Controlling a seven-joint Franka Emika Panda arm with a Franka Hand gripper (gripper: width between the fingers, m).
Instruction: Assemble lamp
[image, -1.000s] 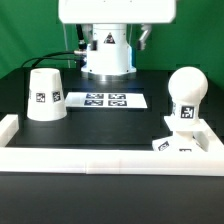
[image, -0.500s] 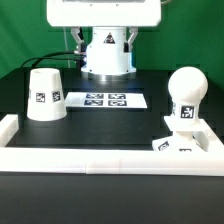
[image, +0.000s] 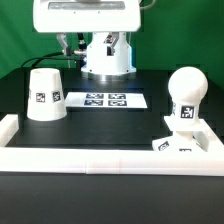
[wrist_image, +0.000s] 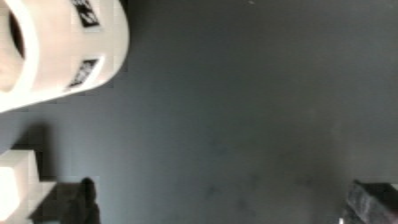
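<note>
The white cone shade stands on the black table at the exterior view's left. It also shows in the wrist view, off to one side of the jaws. The round-headed bulb stands upright at the right, on or right behind the flat base, which lies against the front rail. My gripper is open and empty, with the two dark fingertips wide apart above bare table. In the exterior view the white hand shows, high up, well forward of the pedestal; its fingers show below it there.
The marker board lies flat in front of the arm's white pedestal. Long white border rails run along the front and sides. A piece of rail shows near one fingertip in the wrist view.
The hand has moved toward the exterior view's left, from in front of the pedestal to nearer the shade's side. The lamp parts have not moved.
</note>
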